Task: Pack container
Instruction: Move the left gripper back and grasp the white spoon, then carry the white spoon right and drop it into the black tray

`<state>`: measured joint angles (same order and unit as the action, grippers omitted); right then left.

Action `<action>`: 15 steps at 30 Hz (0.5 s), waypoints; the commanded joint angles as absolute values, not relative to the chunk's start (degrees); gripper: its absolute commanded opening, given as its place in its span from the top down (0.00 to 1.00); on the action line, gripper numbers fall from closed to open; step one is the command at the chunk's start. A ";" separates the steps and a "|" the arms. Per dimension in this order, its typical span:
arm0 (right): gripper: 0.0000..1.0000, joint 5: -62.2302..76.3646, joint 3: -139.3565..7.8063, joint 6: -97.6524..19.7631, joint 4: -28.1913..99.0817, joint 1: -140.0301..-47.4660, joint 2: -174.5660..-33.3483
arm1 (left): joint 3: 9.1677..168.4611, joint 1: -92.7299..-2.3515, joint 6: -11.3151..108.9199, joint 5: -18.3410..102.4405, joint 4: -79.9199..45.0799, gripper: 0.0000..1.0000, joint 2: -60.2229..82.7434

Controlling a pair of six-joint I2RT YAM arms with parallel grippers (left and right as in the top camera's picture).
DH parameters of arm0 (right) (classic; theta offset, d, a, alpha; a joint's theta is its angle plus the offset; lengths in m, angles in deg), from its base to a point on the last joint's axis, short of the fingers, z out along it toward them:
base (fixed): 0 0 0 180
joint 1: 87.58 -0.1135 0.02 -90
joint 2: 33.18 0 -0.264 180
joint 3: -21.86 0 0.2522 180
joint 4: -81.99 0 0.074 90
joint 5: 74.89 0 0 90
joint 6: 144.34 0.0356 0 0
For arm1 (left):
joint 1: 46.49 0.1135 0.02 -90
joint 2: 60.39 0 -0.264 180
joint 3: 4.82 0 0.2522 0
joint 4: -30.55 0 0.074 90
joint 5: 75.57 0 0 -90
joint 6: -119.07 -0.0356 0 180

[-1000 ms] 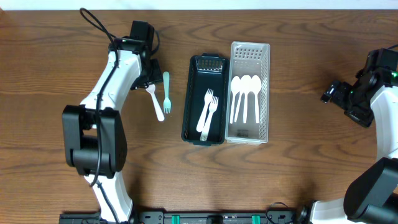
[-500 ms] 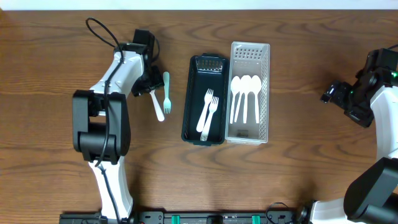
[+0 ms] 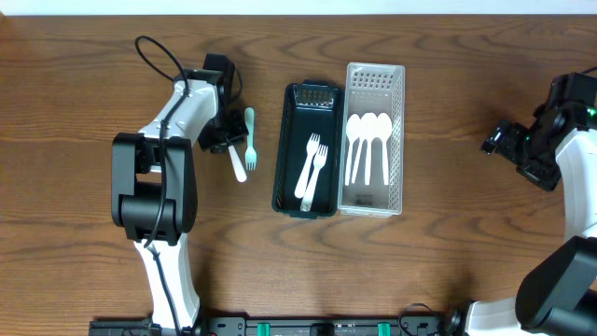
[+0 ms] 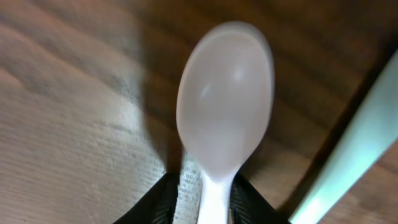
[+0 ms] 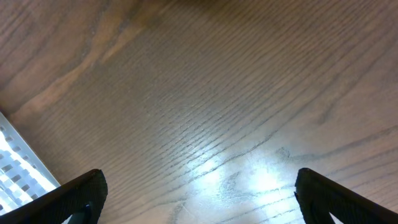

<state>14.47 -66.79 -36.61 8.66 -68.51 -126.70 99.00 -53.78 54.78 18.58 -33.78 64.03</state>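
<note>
A white spoon lies on the wooden table beside a teal fork, left of the black container. My left gripper is down on the spoon's neck. In the left wrist view its fingers are closed in around the spoon's handle, with the bowl ahead and the teal fork at right. Two white forks lie in the black container. Three white spoons lie in the clear tray. My right gripper is open and empty over bare table.
The black container and the clear tray stand side by side at the table's middle. The clear tray's corner shows at the left edge of the right wrist view. The left arm's cable loops at the back left.
My left arm has swung slightly right and its gripper has settled onto the white spoon's handle. The spoon, the fork and the right arm have not moved.
</note>
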 commanded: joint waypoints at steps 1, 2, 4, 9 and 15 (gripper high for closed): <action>0.01 14.23 -66.79 -36.82 8.42 -68.25 -126.94 | 97.23 -54.22 54.63 18.99 -34.13 0.75 64.80; 0.01 14.23 -66.79 -36.82 8.35 -68.27 -126.94 | 97.19 -54.22 54.30 18.99 -34.13 0.78 64.80; 0.01 14.23 -66.79 -36.82 8.13 -68.27 -126.94 | 97.25 -54.22 53.05 18.99 -33.80 0.85 64.73; 0.01 14.25 -66.79 -36.82 7.22 -68.27 -126.94 | 99.31 -54.22 46.69 18.99 -37.67 0.94 63.51; 0.01 14.23 -66.79 -36.80 7.11 -68.27 -126.94 | 106.23 -55.00 43.20 21.64 -45.60 0.94 55.92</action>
<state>14.47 -66.79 -36.61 7.17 -68.51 -126.70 101.29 -54.31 47.13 19.30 -44.12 62.96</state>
